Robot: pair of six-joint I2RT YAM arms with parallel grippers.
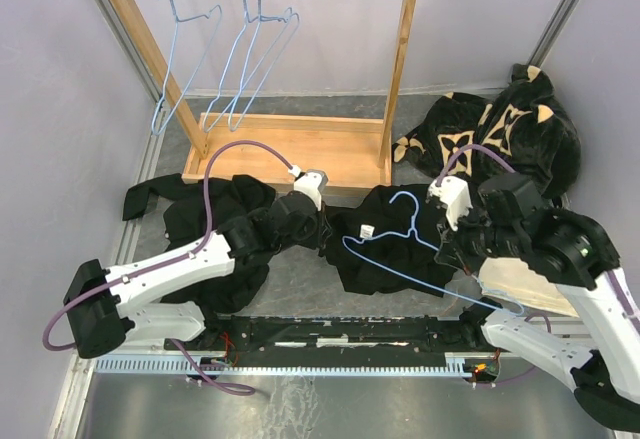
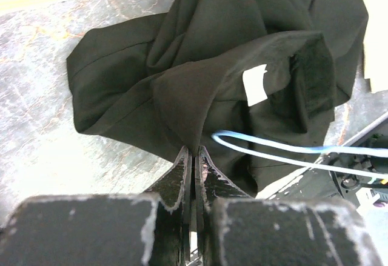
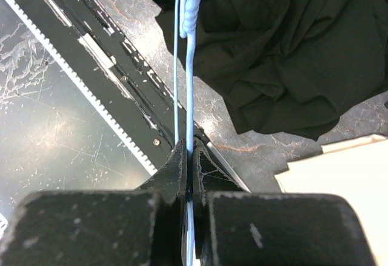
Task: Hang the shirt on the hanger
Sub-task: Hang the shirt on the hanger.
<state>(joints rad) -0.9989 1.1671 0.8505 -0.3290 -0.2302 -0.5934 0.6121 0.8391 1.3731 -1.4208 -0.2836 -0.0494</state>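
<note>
Status: both things are in hand, dressing not yet done.

Left gripper [image 2: 193, 154] is pinched closed on a raised fold of the plain black soft-cloth shirt [image 2: 200, 48], near its white collar tag [image 2: 255, 85]. Right gripper [image 3: 189, 151] is clamped on the thin light-blue wire hanger [image 3: 189, 66].

The shirt lies bunched on the table between the arms, and the hanger is held above it. One rounded hanger end sits just beside the lifted collar edge; I cannot tell whether it is inside.

Judged remaining: thread both shoulders, then straighten the cloth.
</note>
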